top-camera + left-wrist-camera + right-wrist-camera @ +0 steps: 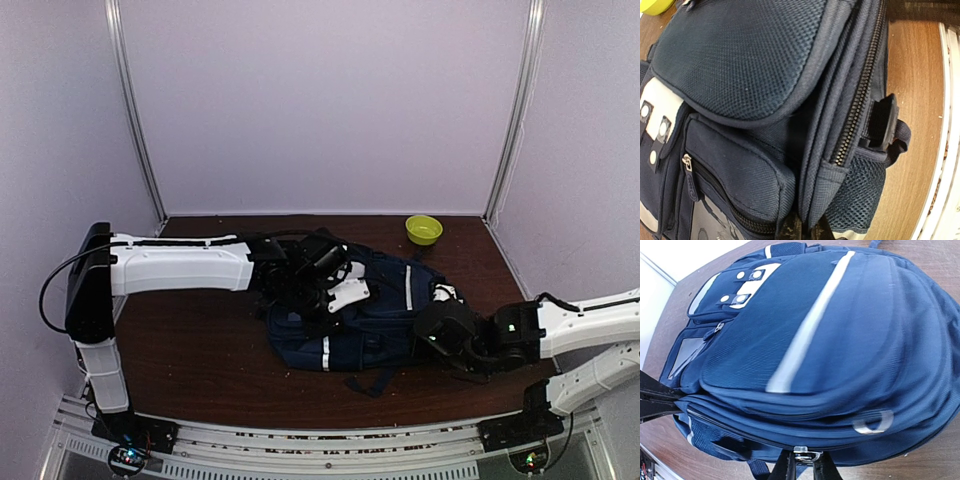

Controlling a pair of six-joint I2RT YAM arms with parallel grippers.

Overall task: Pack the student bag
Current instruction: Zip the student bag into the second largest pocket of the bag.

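Where the worktop [200,350] runs nearest the bases, two arms reach in, one from each side. The right arm [580,322] comes in low from 3 o'clock. Its jaws sit at the bag's 4 o'clock edge, pinched together on a metal zip slider [805,455] that shows between the two fingertips in the right wrist view. One student bag [375,310] lies at the worktop's centre, front face up, navy with white stripes and white patches. Its main zip is closed along the length the wrist cameras see, so whatever is inside is hidden. I can make out nothing in its mesh side pocket [860,187]. The left arm [180,265] stretches in from 9 o'clock, and its jaws are down at the bag's 8 o'clock corner; whether they are open or closed I cannot tell. One yellow-green bowl [423,229] stands apart from the bag at 1 o'clock, near the back wall, its inside showing only its own colour.
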